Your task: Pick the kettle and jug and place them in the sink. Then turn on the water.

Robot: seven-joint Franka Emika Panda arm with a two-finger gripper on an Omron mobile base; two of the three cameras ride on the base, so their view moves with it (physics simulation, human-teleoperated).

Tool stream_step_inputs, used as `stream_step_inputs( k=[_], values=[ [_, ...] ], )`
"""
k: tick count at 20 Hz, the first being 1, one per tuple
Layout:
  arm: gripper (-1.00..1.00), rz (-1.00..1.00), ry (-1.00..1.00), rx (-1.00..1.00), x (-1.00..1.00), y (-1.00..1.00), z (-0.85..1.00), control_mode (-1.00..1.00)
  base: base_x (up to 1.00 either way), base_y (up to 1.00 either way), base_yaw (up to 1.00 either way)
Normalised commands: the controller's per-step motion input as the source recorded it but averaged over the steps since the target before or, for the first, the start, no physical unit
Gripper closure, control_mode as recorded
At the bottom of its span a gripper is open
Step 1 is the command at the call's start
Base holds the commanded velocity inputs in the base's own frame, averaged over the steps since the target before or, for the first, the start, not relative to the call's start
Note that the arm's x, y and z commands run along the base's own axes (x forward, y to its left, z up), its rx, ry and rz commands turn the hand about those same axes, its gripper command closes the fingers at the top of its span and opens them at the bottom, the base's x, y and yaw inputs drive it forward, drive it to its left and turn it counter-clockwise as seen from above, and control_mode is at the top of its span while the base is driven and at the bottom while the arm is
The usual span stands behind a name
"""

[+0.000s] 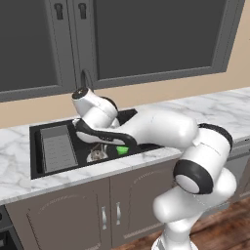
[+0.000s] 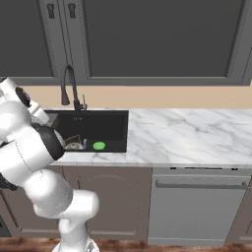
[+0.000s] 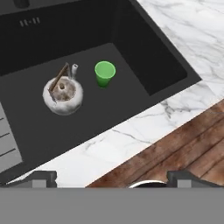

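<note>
The silver kettle (image 3: 63, 92) sits upright on the floor of the black sink (image 3: 144, 57), its handle standing up over the lid. It also shows in the left base view as the kettle (image 1: 97, 155) and in the right base view as the kettle (image 2: 74, 143). My gripper (image 3: 113, 178) hangs open and empty above the sink's front edge, well clear of the kettle, with both fingertips (image 3: 43, 177) low in the hand view. The jug is out of view. No water falls from the dark faucet (image 2: 69, 87).
A small green cup (image 3: 105, 72) stands in the basin just beside the kettle. A grey ribbed tray (image 1: 57, 148) fills the sink's left part. White marble counter (image 2: 187, 133) runs to the right, above a dishwasher (image 2: 199, 206). Wooden floor (image 3: 183, 144) lies below the counter edge.
</note>
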Motion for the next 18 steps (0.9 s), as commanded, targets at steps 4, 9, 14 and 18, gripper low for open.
stream_step_inputs(
  k=[4,9,14,18],
  values=[
    [-1.0,0.05,0.05,0.0,-0.81,-0.4,0.41,-1.0,0.0,0.0,0.0],
    [-1.0,0.15,0.02,0.02,-0.77,-0.04,0.15,-1.0,0.0,0.0,0.0],
    [-1.0,0.16,0.0,0.08,-0.2,-0.58,0.04,-1.0,0.0,0.0,0.0],
    [-1.0,0.17,0.05,0.2,-0.14,-0.84,0.18,-1.0,0.0,0.0,0.0]
  ],
)
